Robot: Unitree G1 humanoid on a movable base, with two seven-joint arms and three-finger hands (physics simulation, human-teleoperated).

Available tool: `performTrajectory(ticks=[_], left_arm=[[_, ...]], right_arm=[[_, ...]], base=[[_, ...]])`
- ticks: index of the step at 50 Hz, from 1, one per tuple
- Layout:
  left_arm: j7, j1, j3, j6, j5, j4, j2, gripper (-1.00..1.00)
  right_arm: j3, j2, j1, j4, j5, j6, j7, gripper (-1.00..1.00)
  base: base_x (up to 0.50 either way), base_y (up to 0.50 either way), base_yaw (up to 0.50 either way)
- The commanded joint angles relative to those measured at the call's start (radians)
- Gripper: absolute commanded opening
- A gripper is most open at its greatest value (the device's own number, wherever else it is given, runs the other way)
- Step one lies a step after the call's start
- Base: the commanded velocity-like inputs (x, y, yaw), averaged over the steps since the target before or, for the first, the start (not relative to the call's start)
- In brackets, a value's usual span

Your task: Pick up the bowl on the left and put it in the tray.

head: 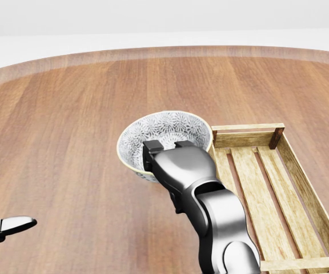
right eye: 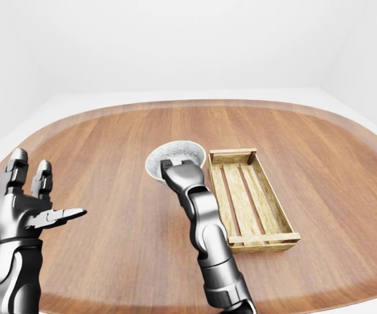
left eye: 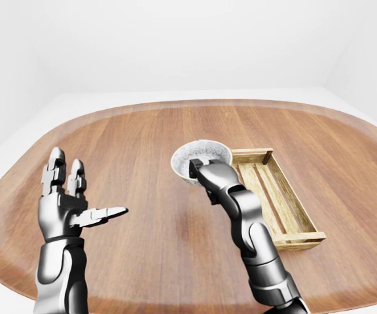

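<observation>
**Right hand at bowl rim, bowl beside tray, left hand idle**

The bowl (head: 167, 134) is held near the centre of the head view above the wooden desk (head: 67, 142). It is pale, with a grey flower pattern inside, and is just to the left of the tray (head: 301, 171), at the tray's upper left corner. Whether the bowl's rim touches the tray's wall cannot be told; the two are at least very close. The bowl is not inside the tray.

The right hand (head: 167, 151) lies over the bowl's lower rim, in the middle of the head view. Two dark fingertips (head: 152, 147) sit at the rim, one seeming to reach inside. The metal body of the hand hides the rest, but the fingers hold the bowl by the rim. The bowl is lifted off the desk.

The left hand (left eye: 67, 196) stands at the lower left of the left-eye view, well apart from the bowl. Its fingers are spread, two pointing up and the thumb pointing right; it grips nothing.

The tray is a slatted wooden crate running toward the lower right of the head view.
</observation>
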Motion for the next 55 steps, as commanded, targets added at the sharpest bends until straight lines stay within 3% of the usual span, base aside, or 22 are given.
performTrajectory(ticks=[1, 16, 28, 55], left_arm=[[0.012, -0.008, -0.028, 0.000, 0.038, 0.008, -0.016, 1.00], [0.011, -0.011, -0.020, 0.000, 0.034, 0.005, -0.013, 1.00], [0.003, -0.007, -0.008, 0.000, 0.028, 0.018, -0.011, 1.00], [0.017, -0.010, -0.016, 0.000, 0.033, -0.014, -0.013, 1.00]], right_arm=[[-0.037, 0.005, -0.042, -0.102, -0.096, 0.000, 0.000, -1.00], [-0.177, -0.123, -0.113, -0.134, -0.040, 0.000, 0.000, -1.00], [-0.255, -0.226, -0.094, -0.107, 0.057, 0.000, 0.000, -1.00], [-0.298, -0.316, -0.022, 0.051, 0.330, 0.000, 0.000, -1.00]], base=[[0.00, 0.00, 0.00], [0.00, 0.00, 0.00], [0.00, 0.00, 0.00], [0.00, 0.00, 0.00]])
